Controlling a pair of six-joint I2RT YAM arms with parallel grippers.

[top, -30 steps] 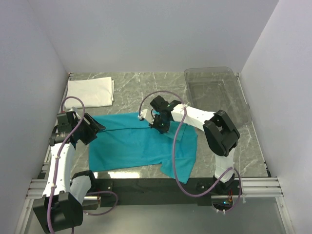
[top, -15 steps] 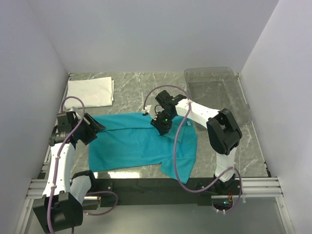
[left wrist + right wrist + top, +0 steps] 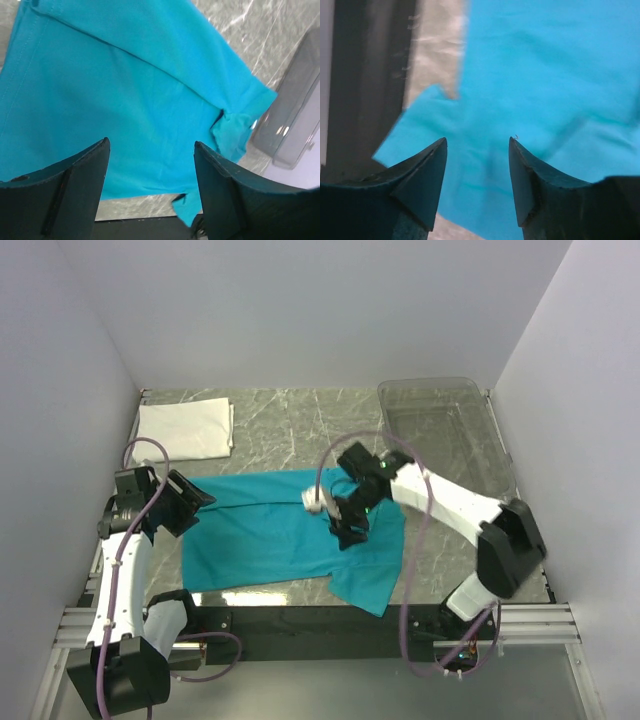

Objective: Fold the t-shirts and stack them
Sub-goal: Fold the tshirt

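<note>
The teal-blue t-shirt (image 3: 270, 535) lies spread across the middle of the table, its right side folded over with a corner hanging toward the near edge. The white t-shirt (image 3: 185, 428) lies folded at the back left. My left gripper (image 3: 198, 502) hovers open at the teal shirt's left edge; its wrist view shows the gripper (image 3: 150, 142) empty above the teal cloth (image 3: 125, 90). My right gripper (image 3: 349, 530) hangs open over the shirt's right part. In the right wrist view the gripper (image 3: 477, 141) holds nothing, with teal cloth (image 3: 535, 75) below.
A clear plastic bin (image 3: 445, 430) stands at the back right, also seen in the left wrist view as the bin (image 3: 295, 115). The black base rail (image 3: 300, 620) runs along the near edge. White walls close in the left, back and right.
My right gripper has opened and let go of the teal shirt, then moved nearer and up. The left arm has stayed still.
</note>
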